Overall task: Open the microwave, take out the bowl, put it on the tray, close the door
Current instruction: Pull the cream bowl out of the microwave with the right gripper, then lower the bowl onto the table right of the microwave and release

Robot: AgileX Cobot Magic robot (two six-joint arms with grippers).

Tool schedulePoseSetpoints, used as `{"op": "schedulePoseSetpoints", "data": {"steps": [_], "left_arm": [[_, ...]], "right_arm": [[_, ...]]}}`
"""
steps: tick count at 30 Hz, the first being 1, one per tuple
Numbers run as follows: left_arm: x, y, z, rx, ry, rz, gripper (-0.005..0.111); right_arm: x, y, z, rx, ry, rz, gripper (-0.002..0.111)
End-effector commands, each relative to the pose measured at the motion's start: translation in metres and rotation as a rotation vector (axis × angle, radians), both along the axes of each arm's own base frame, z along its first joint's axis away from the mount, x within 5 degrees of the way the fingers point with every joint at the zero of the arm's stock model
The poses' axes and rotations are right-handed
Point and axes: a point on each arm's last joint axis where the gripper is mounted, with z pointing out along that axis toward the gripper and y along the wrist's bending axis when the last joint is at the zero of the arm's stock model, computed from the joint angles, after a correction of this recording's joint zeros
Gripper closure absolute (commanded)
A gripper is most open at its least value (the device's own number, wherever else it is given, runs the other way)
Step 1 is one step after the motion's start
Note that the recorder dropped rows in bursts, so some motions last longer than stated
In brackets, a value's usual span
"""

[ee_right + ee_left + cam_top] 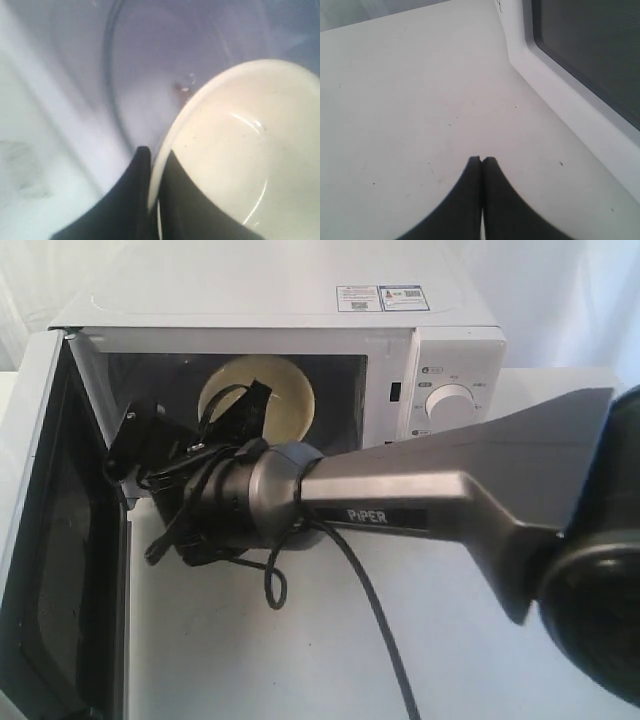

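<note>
The white microwave [300,310] stands at the back with its door [40,540] swung wide to the left. My right gripper [156,156] reaches into the cavity and is shut on the rim of the cream-yellow bowl [240,150], one finger inside, one outside. In the exterior view the bowl [285,390] is tilted on edge, its inside facing out, just in front of the cavity's back wall. My left gripper [481,160] is shut on nothing, above bare white table beside the door's window [590,55]. No tray shows.
The right arm [450,490] crosses the table from the right, with a black cable [370,610] hanging from it. The glass turntable [150,75] lies under the bowl. A knob [450,405] sits on the right panel.
</note>
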Motion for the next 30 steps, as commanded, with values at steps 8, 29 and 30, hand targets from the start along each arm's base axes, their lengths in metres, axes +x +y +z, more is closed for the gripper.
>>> {"op": "schedulePoseSetpoints", "data": {"steps": [8, 29, 30], "left_arm": [[0.000, 0.000, -0.001, -0.013, 0.002, 0.000, 0.107], [0.000, 0.000, -0.001, -0.013, 0.002, 0.000, 0.107], [0.000, 0.000, -0.001, -0.013, 0.002, 0.000, 0.107]], "right_arm": [[-0.107, -0.057, 0.032, 0.045, 0.268, -0.158, 0.108], [-0.155, -0.167, 0.011, 0.186, 0.411, -0.291, 0.108], [-0.152, -0.172, 0.008, 0.214, 0.426, -0.299, 0.108]]}}
